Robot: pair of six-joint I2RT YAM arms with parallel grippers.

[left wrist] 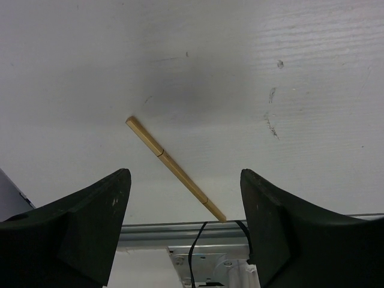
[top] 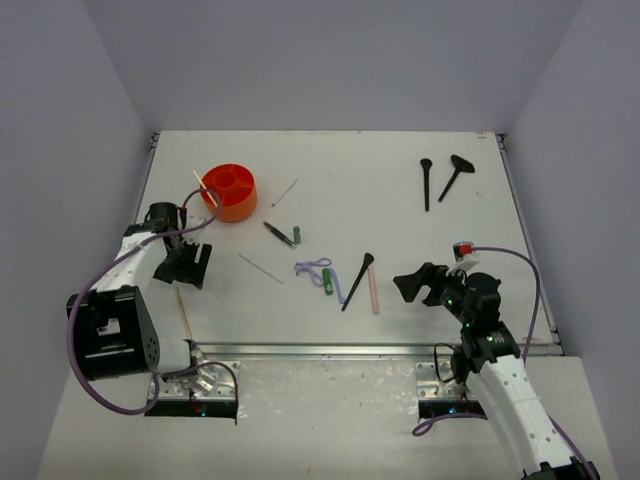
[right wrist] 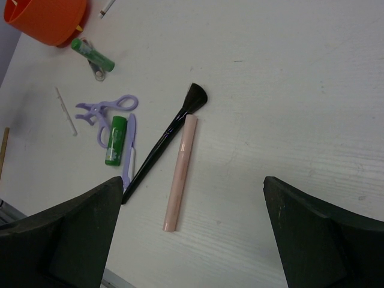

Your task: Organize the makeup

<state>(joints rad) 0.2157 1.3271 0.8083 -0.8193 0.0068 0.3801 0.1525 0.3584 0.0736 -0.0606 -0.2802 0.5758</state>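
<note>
My left gripper [top: 188,264] is open and empty, just above the far end of a tan stick [top: 183,311] near the table's front left; in the left wrist view the stick [left wrist: 174,169] lies slantwise between my open fingers [left wrist: 96,222]. My right gripper [top: 412,285] is open and empty, right of the pink stick [top: 374,291] and a black brush [top: 357,281]. The right wrist view shows the pink stick [right wrist: 182,173], the brush [right wrist: 165,141], a green tube [right wrist: 117,140] and the lilac looped tool [right wrist: 108,111]. Two more black brushes [top: 426,183] lie at the back right.
The round orange tub [top: 230,192] stands at the back left with a pale stick [top: 203,187] leaning in it. A dark pencil [top: 278,233], a second green tube [top: 298,235] and thin pale sticks [top: 261,268] lie mid-table. A metal rail [left wrist: 180,228] runs along the front edge.
</note>
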